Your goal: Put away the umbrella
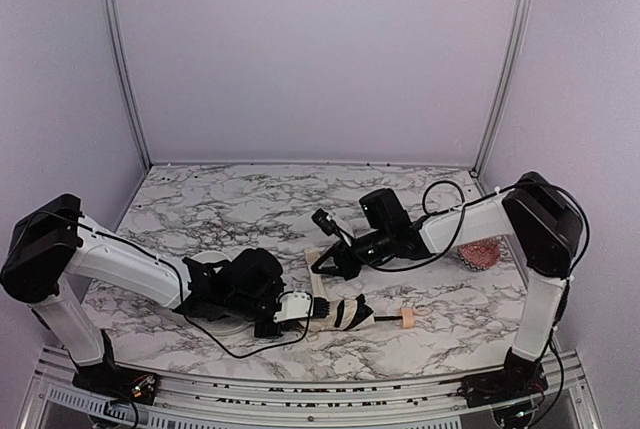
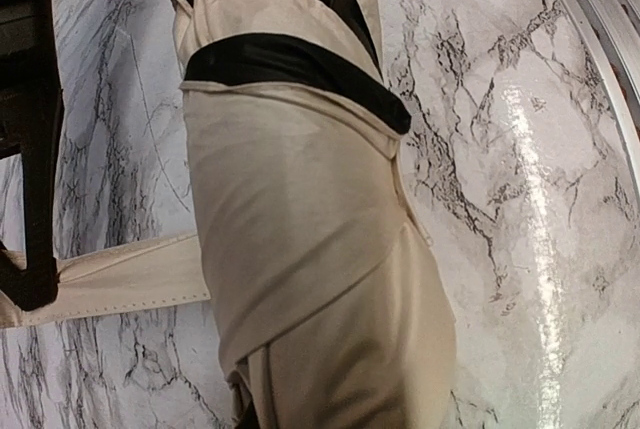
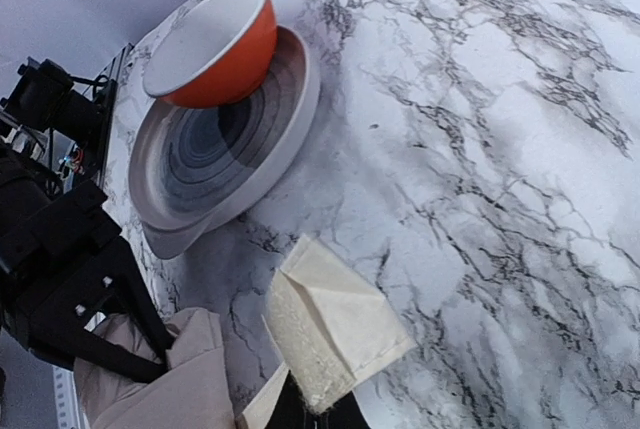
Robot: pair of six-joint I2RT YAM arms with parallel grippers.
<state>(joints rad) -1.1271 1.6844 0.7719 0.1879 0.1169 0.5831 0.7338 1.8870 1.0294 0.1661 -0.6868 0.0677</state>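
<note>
The umbrella (image 1: pixel 345 312) lies folded at the table's front, cream fabric with black lining, its black shaft (image 1: pixel 385 319) and tan handle (image 1: pixel 408 319) pointing right. My left gripper (image 1: pixel 298 307) is closed on the canopy's left end. The bundled canopy (image 2: pixel 300 249) fills the left wrist view and hides the fingers. My right gripper (image 1: pixel 322 261) sits just behind the umbrella, shut on the end tab of its cream closing strap (image 3: pixel 335 334). The strap (image 2: pixel 110 289) runs back from the bundle to that gripper (image 3: pixel 322 401).
An orange-red bowl with a white inside (image 3: pixel 215 49) rests tilted on a grey plate (image 3: pixel 290 139), left of the umbrella and partly behind my left arm (image 1: pixel 212 264). A pink-red object (image 1: pixel 485 252) lies at the right edge. Metal frame posts stand at the back corners.
</note>
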